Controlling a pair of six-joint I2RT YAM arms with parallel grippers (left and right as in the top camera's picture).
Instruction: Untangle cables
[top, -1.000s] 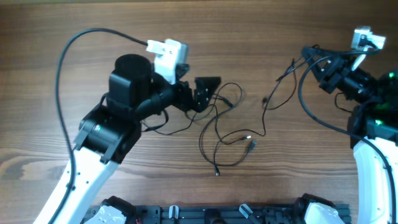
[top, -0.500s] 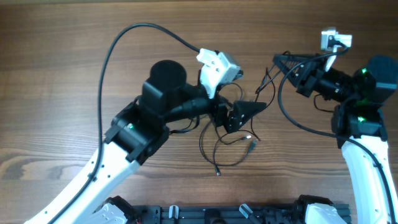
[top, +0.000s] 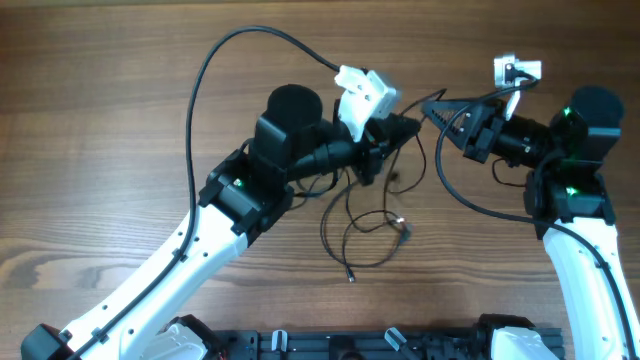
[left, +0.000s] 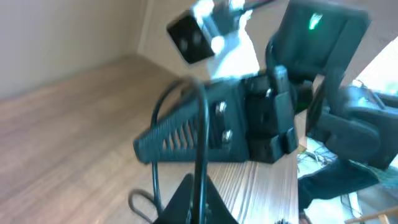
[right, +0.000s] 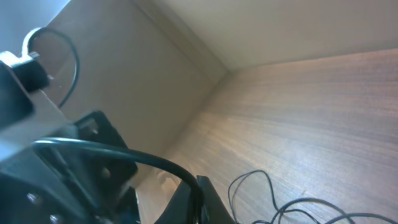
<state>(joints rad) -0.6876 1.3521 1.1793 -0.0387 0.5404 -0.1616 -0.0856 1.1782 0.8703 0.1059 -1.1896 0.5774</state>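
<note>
Wooden tabletop (top: 120, 80): your left claw (top: 408, 126) just clamped the cables (top: 404, 231) beside the right claw (top: 433, 108), gripping them too; separation can begin.

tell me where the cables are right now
In the overhead view the cables lie mid-table, with loops and plug ends trailing toward the near edge. They sit just below the left tool, whose tip nearly meets the right tool.

Brown wood-grain desk (top: 100, 120) is seen across the whole overhead view. Black rail (top: 340, 345) is mounted along its near edge. Pale wall (right: 280, 25) is seen behind.
</note>
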